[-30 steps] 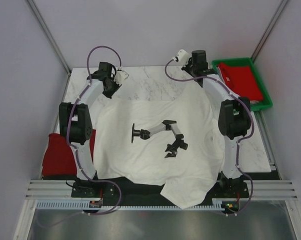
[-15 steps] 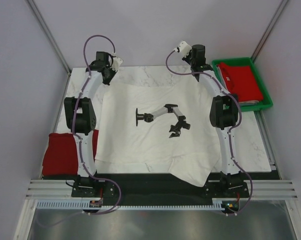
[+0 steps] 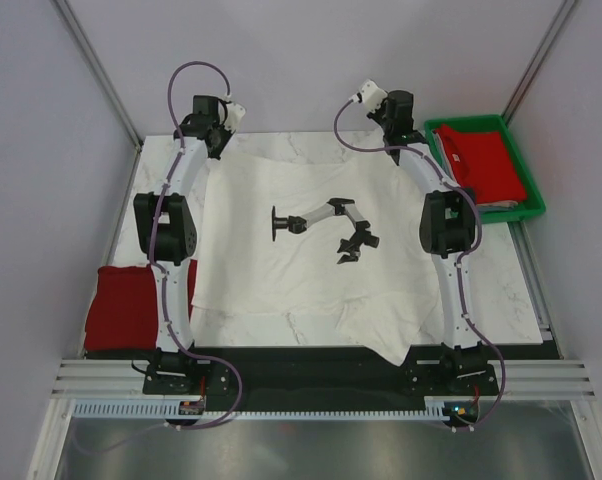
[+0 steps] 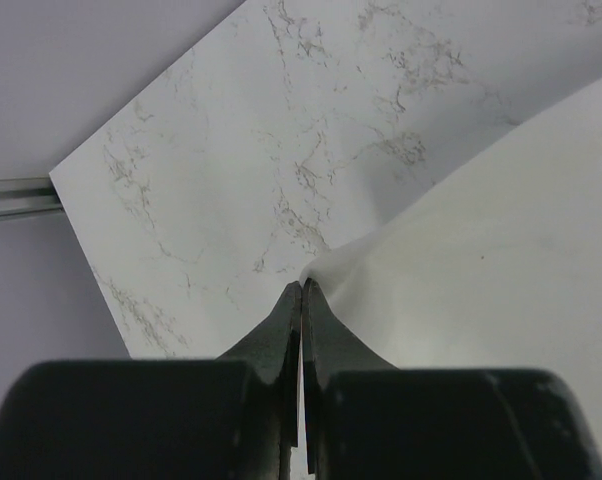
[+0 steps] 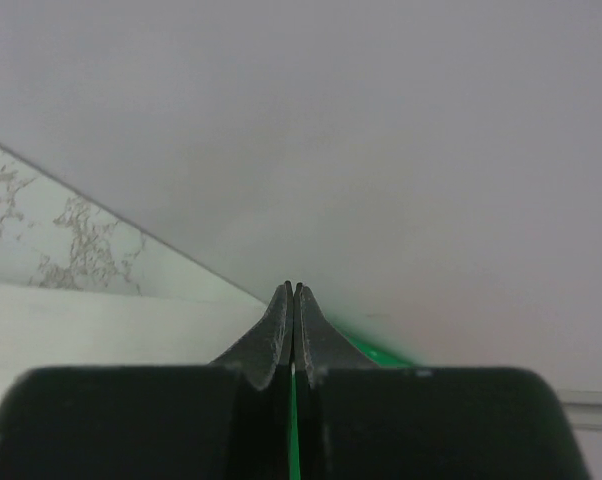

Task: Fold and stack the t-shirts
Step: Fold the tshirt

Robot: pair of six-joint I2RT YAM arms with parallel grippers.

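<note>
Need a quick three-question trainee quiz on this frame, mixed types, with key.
1. True or false: the green tray sits left of the white t-shirt.
2. What is the left tool pinching? A. tray rim B. white t-shirt corner C. nothing
3. Fill in: the t-shirt at far left is ___.
Key: 1 false; 2 B; 3 red.
</note>
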